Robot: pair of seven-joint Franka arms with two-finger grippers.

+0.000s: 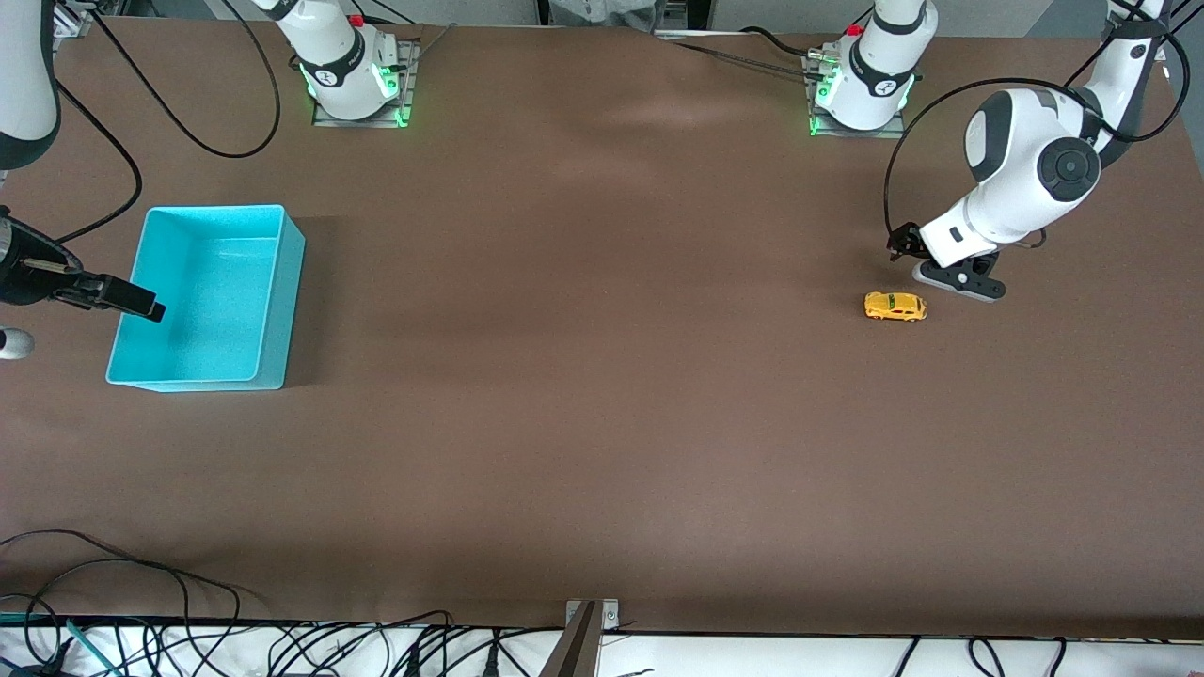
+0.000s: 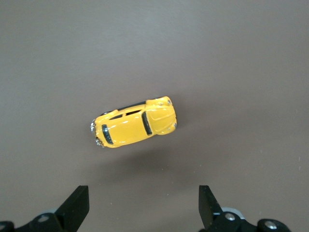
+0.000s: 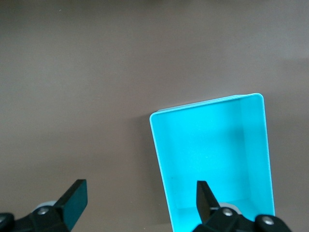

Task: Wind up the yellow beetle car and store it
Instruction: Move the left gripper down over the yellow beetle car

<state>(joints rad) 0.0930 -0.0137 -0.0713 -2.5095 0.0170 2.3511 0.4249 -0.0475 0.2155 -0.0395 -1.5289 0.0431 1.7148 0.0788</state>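
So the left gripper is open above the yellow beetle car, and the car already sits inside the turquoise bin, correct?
Not quite. The left gripper is open above the yellow beetle car, but the front view shows the car on the bare table, at the left arm's end, away from the turquoise bin.

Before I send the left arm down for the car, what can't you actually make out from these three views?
- Yellow beetle car: its underside and any wind-up part are hidden, since both views look down on it.
- Left gripper: open; front view hides its fingertips under the wrist.
- Right gripper: open; its arm is cut off by the front view's edge.
- Turquoise bin: one end is cut off in the right wrist view.
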